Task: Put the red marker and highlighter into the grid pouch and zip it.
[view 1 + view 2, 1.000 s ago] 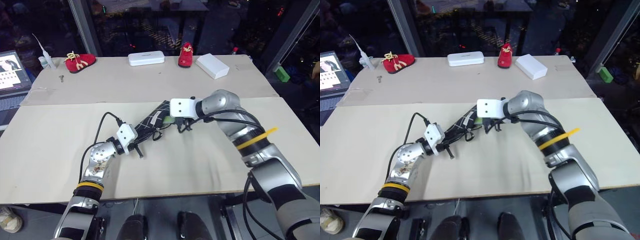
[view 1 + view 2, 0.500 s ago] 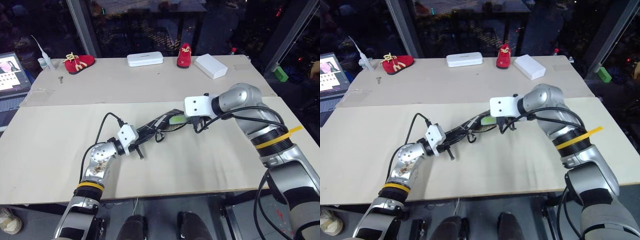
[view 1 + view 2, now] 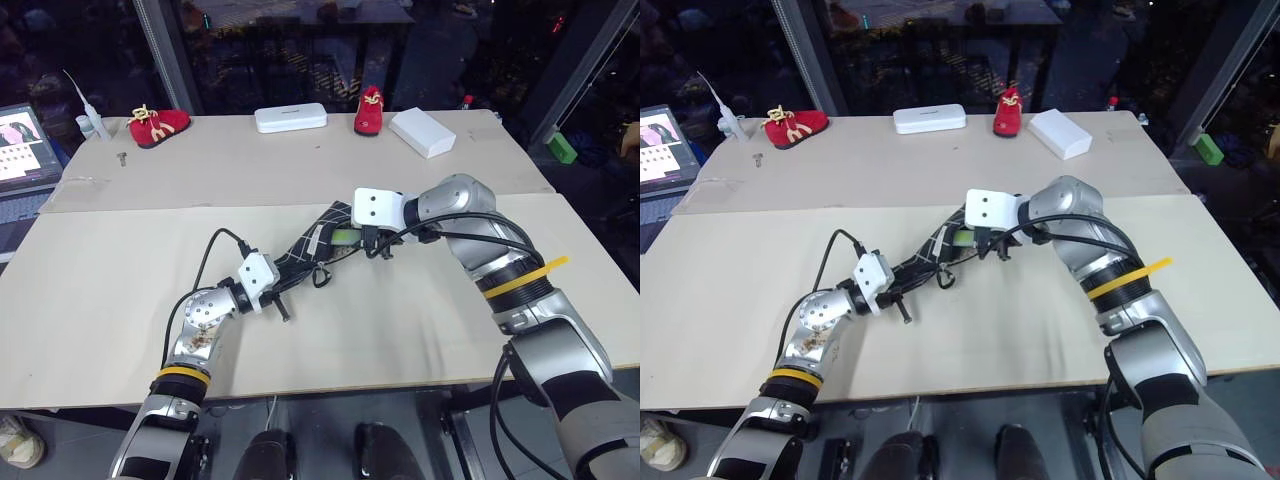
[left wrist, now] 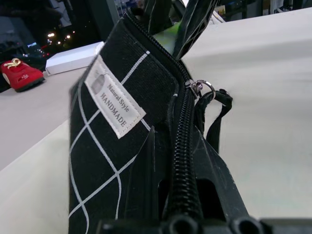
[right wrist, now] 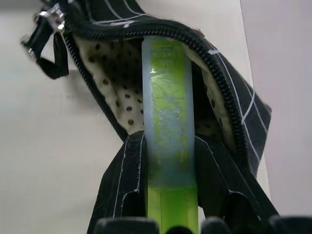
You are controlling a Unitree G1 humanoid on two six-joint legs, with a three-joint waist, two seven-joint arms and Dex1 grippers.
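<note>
On pale tabletop [image 3: 420, 310], the black white-gridded pouch [image 3: 305, 250] is clamped at one end by the closed left gripper [image 3: 275, 290]. The light-green highlighter [image 5: 168, 126], pale cap leading, is pinched by the right gripper [image 5: 170, 226] and pointed lengthwise into the unzipped mouth.

I'm looking over a beige table [image 3: 120, 230]; dark glass panels [image 3: 280, 40] at twelve o'clock, laptop [image 3: 25, 140] at ten o'clock.
</note>
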